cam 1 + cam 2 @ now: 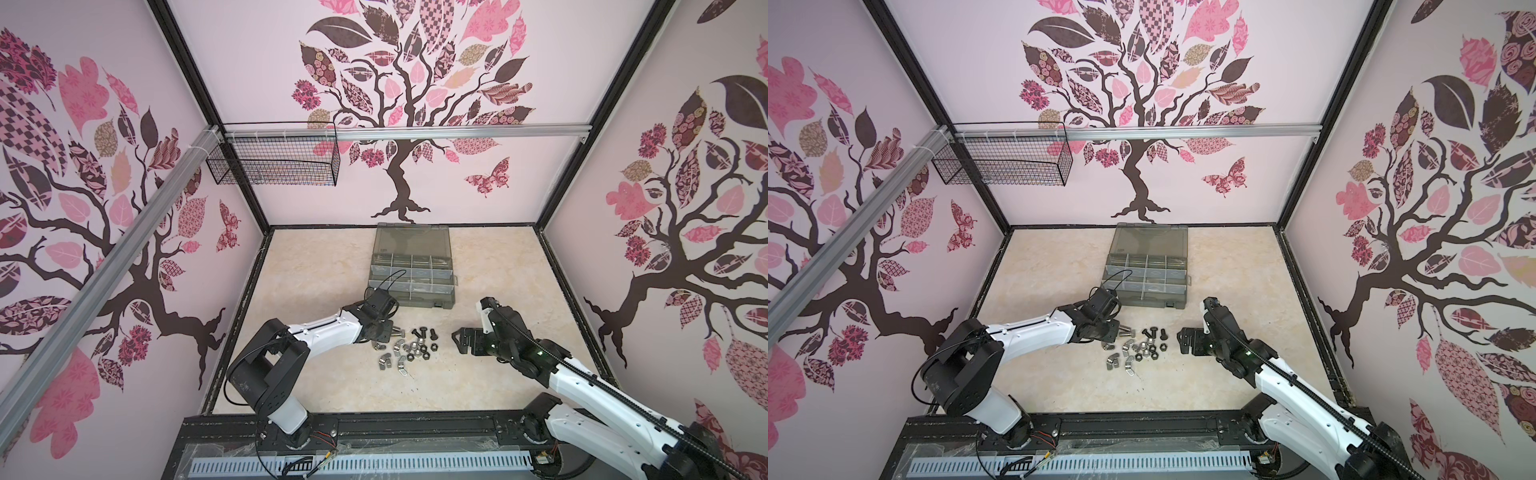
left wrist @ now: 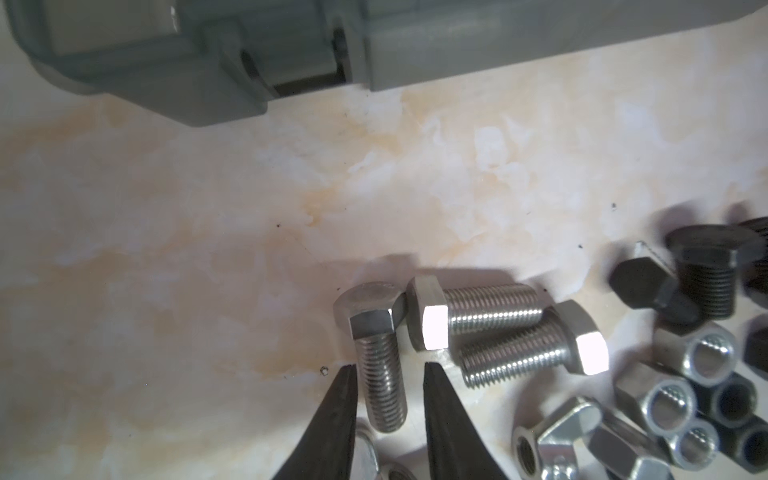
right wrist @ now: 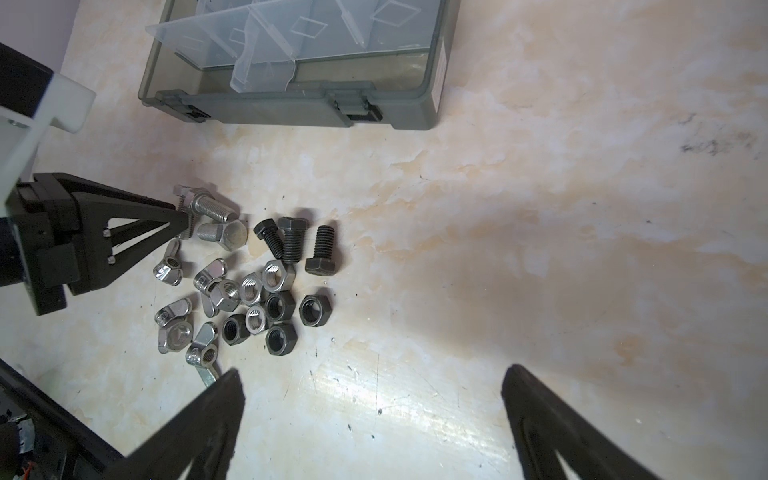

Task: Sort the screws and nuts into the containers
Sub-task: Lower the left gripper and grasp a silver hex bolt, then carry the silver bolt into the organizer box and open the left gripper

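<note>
Screws and nuts lie loose in a pile (image 1: 409,347) on the marble floor in front of the organizer case (image 1: 444,302). Its containers (image 1: 419,272) sit under pale dividers, the lid tipped back. My left gripper (image 2: 390,365) is low at the pile's left end, jaws slightly apart around the shank of a silver screw (image 2: 380,382), with a gap on one side. Two more silver screws (image 2: 494,309) lie beside it, then black screws (image 3: 291,239). Silver and black hex nuts (image 3: 270,303) and wing nuts (image 3: 168,270) are nearer. My right gripper (image 3: 374,374) hovers wide open and empty to the right of the pile (image 1: 1142,349).
A black wire mesh basket (image 1: 274,160) hangs on the back rail at the upper left. The case's front wall with its latch (image 3: 357,110) stands just behind the pile. Patterned walls enclose the floor on three sides, and a black rail (image 1: 415,428) runs along the front edge.
</note>
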Controlling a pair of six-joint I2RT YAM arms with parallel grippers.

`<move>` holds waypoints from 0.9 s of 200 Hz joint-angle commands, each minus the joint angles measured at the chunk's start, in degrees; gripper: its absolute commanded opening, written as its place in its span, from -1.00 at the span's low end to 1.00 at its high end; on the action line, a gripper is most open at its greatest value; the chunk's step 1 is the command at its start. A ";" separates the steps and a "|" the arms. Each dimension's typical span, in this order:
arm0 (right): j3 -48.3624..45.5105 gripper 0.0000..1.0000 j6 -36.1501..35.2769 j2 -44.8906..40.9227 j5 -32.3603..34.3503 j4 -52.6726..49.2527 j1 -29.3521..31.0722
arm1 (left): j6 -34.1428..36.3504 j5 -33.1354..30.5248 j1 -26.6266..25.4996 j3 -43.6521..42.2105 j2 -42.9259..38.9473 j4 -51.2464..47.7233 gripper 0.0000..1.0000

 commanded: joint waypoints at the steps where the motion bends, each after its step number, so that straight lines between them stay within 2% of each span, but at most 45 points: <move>1: 1.53 0.99 -0.23 -0.23 0.66 -1.92 0.34 | 0.59 -0.72 -0.09 -0.82 1.60 0.47 -0.40; 17: 1.46 0.99 -0.10 -0.25 0.74 -2.08 0.39 | 0.94 -0.77 -0.16 -0.56 2.66 0.55 -0.47; 44: 1.58 0.99 -0.24 -0.29 0.79 -2.09 0.32 | 1.04 -0.89 -0.14 -0.20 3.36 0.66 -0.78; 58: 1.67 0.99 -0.24 -0.18 0.91 -2.09 0.32 | 1.17 -1.49 -0.03 0.26 2.60 0.46 -0.85; 80: 1.94 0.99 -0.41 0.00 0.90 -2.16 0.32 | 1.97 -1.61 0.94 2.21 -0.13 -0.94 -0.88; 119: 2.43 0.99 -0.72 0.41 0.96 -2.00 0.37 | 6.21 0.52 6.60 11.32 -3.09 -2.80 -0.88; 152: 2.83 0.99 -0.72 0.78 0.92 -1.97 0.32 | 10.78 0.78 9.67 21.68 2.98 -5.47 -0.86; 180: 2.89 0.99 -0.48 0.26 0.96 -2.34 0.32 | 12.82 1.52 10.15 27.92 8.87 -6.61 -0.86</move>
